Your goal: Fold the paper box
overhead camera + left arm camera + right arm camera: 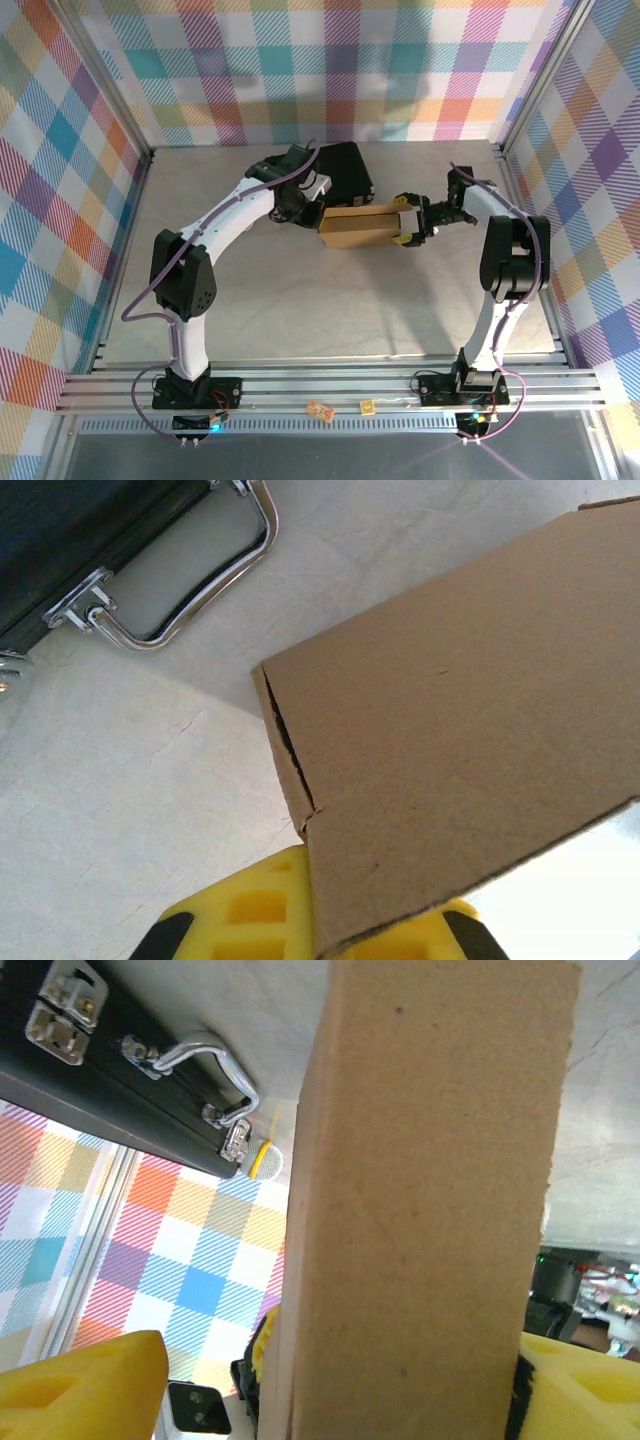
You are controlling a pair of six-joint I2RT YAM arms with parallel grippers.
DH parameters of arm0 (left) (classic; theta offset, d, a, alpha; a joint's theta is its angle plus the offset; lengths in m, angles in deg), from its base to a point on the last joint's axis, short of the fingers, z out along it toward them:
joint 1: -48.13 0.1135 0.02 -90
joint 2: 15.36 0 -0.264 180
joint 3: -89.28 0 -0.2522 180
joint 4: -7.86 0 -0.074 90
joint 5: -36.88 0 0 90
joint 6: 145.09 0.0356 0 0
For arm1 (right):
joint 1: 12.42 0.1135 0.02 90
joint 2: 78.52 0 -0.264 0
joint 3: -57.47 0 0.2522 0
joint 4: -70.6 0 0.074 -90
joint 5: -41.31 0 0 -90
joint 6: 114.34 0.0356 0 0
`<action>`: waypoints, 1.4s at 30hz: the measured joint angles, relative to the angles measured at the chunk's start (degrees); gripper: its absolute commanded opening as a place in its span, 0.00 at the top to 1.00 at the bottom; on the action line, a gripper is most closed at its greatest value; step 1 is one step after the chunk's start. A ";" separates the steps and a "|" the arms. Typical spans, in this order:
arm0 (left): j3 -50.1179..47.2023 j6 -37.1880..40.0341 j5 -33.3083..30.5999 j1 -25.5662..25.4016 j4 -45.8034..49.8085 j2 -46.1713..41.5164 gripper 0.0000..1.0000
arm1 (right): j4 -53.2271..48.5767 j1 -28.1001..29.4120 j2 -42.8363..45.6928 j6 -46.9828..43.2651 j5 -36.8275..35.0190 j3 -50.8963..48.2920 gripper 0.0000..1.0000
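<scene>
The brown paper box [358, 228] lies mid-table as a shallow folded shape between both arms. My left gripper [314, 215] is at its left end. In the left wrist view a corner of the box [470, 710] reaches down into the yellow fingers [240, 910], which look closed together on it. My right gripper [406, 224] is at the box's right end. Its yellow fingers [80, 1390] stand wide apart with the box [430, 1210] between them, and a gap shows beside the left finger.
A black hard case [345, 168] with metal latches and a chrome handle [210, 590] lies just behind the box, close to the left wrist. Checked walls and an aluminium frame enclose the table. Two small items [321, 411] sit on the front rail.
</scene>
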State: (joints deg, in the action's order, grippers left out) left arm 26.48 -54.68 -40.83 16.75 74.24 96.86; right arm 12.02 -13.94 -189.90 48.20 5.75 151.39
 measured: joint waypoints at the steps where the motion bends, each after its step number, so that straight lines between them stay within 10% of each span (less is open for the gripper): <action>1: 0.90 -0.11 -0.02 0.00 0.61 0.57 1.00 | -0.66 -0.28 0.22 -0.57 -0.44 0.31 0.17; 25: 10.82 -6.69 -5.44 0.02 26.43 3.21 1.00 | -15.06 -0.02 7.54 -26.03 -15.17 18.45 0.31; 32: 10.78 -7.08 -8.28 1.09 29.94 3.17 1.00 | -17.29 8.70 9.90 -44.50 -25.29 21.20 0.56; 42: 10.32 -7.08 -13.46 2.27 29.73 3.15 1.00 | -14.38 19.61 13.09 -62.88 -32.81 17.03 0.55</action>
State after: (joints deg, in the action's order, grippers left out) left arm 36.79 -61.76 -54.29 19.03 103.96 100.01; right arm -2.36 5.66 -176.80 -14.69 -27.06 168.42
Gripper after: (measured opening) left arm 0.058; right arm 0.449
